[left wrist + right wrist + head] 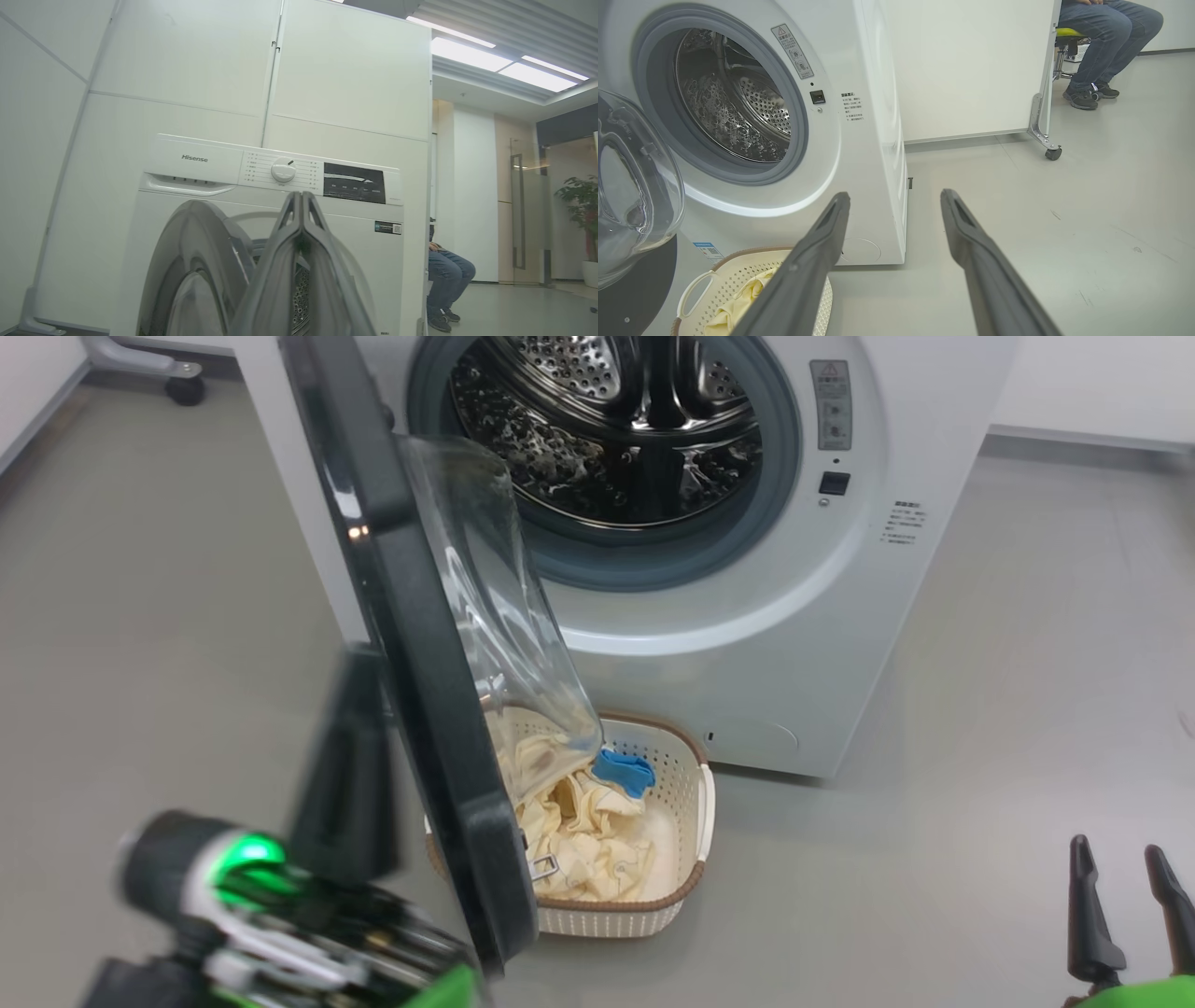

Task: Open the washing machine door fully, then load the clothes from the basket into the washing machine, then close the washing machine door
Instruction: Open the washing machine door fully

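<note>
Head view: the door (411,644) is seen edge-on, swung well out from the washer (747,644), and the drum (635,429) is laid bare. The door's glass bowl (504,616) is hung over the far-left part of the basket (689,821), which is set on the floor (934,859) just in front of the washer. The clothes (579,831) are heaped in it, with a blue piece (624,771) on top at the washer side. The left gripper (358,681) is blurred just beside the door's outer face; whether it is touched cannot be told. The right gripper (1117,847) is held low at the right, well apart from everything. The door-opening step is judged to be in hand and close to done. Next the door is to be swung further, so that the basket is cleared; then a downward reach into the clothes is called for.

Left wrist view: the left fingers (289,261) are seen pressed together with nothing between them, pointed towards the washer's front, the door being to their left. White wall panels (187,70), ceiling lights (467,53), a plant (579,210) and a seated person (446,275) are shown.

Right wrist view: the right jaws are spread wide and nothing is held. The floor is shown as smooth pale grey, faintly scuffed; a white partition (971,70) on castors is stood behind the washer
</note>
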Motion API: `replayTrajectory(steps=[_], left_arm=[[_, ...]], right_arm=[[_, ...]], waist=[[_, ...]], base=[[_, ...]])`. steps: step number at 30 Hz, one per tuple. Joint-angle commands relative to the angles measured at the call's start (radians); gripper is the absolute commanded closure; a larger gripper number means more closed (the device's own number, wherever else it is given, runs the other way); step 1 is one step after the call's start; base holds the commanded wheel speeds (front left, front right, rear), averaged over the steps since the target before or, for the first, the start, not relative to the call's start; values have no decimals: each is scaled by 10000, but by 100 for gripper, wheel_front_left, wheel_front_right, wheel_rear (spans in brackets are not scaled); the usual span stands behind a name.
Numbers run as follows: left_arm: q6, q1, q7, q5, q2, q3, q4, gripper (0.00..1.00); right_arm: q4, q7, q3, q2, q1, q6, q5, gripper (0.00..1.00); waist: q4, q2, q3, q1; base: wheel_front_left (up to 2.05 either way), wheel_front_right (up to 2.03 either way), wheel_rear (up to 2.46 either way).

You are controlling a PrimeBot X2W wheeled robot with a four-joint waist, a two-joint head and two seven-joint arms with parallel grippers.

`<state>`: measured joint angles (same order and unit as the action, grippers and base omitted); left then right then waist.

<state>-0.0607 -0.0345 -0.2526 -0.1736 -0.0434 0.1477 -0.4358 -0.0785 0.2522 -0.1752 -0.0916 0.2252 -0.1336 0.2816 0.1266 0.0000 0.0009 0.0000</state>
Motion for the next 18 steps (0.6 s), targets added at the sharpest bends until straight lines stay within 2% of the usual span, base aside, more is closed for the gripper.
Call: replayTrajectory(steps=[1, 5, 12, 15, 18], left_arm=[[31, -615, 164, -240, -68, 558, -741, 100], [343, -825, 626, -1264, -68, 2684, -1070, 100], [1091, -479, 1409, -3065, -68, 4600, 112, 100], [1290, -271, 1654, -3949, -68, 4793, 469, 100], [1475, -141, 1943, -4395, -70, 4690, 687, 100]], right_arm=[[298, 95, 58, -191, -64, 29, 30, 0], [289, 95, 77, -157, -55, 29, 31, 0], [243, 95, 118, -98, -140, 29, 61, 0], [222, 95, 139, -76, -153, 29, 82, 0], [210, 95, 140, -55, -144, 29, 92, 0]], waist=[[154, 0, -68, 0], [283, 0, -122, 0], [319, 0, -150, 0], [318, 0, -166, 0], [340, 0, -159, 0]], base=[[0, 0, 0], [0, 0, 0], [0, 0, 0], [0, 0, 0], [0, 0, 0]])
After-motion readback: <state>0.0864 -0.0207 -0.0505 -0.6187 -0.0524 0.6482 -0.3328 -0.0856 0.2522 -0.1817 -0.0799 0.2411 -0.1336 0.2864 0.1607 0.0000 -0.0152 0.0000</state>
